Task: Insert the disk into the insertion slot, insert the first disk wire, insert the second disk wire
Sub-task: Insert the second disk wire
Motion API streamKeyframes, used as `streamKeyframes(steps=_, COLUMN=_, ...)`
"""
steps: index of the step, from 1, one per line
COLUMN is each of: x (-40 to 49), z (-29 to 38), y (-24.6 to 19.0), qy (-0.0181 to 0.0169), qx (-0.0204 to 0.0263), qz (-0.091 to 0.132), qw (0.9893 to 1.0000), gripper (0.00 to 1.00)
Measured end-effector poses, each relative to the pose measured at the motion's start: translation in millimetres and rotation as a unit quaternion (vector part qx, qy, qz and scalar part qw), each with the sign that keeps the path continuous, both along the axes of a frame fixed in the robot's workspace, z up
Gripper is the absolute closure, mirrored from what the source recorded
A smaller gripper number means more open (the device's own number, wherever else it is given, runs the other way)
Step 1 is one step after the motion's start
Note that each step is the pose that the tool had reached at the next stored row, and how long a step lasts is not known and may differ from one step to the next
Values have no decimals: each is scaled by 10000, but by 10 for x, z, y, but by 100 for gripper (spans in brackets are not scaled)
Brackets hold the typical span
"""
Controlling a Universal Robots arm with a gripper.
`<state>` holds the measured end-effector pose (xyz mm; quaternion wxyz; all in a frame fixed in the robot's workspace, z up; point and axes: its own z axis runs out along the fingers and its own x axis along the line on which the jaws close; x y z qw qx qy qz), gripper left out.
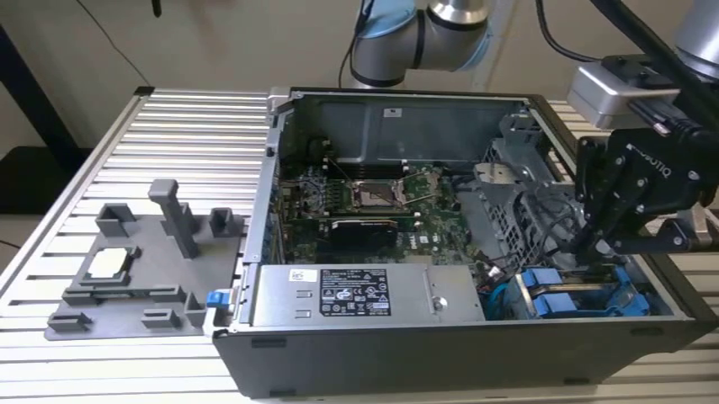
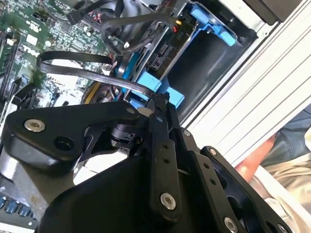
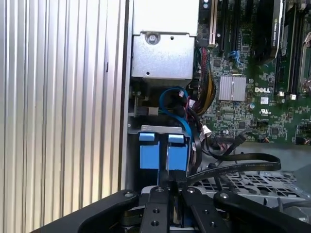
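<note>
Gripper [image 3: 171, 188] — fingers [image 3: 158, 206] closed on the end of a black wire [image 3: 228, 168] — sits right at the blue-framed disk [image 3: 177, 155].

We see the disk [image 3: 148, 155], two bright blue carrier tabs showing, seated in the insertion slot [image 3: 131, 160], a grey metal bay in the case corner at the exterior view's right. A flat black disk wire [image 3: 243, 164] arcs to its end.

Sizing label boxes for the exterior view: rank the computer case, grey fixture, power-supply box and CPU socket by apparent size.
1. computer case
2. grey fixture
3. power-supply box, not far behind the fixture
4. CPU socket
</note>
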<state>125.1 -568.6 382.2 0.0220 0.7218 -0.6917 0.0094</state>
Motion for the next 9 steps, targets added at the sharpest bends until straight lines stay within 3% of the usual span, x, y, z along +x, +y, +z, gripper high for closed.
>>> streamKeyframes(steps=5, x=147, z=-13, y=-55, qy=62, qx=-1, qz=2, qw=10000, gripper=84)
streamKeyframes(steps=9, x=161, z=-14, y=-60, qy=66, qx=0, qz=1, qw=10000, gripper=84)
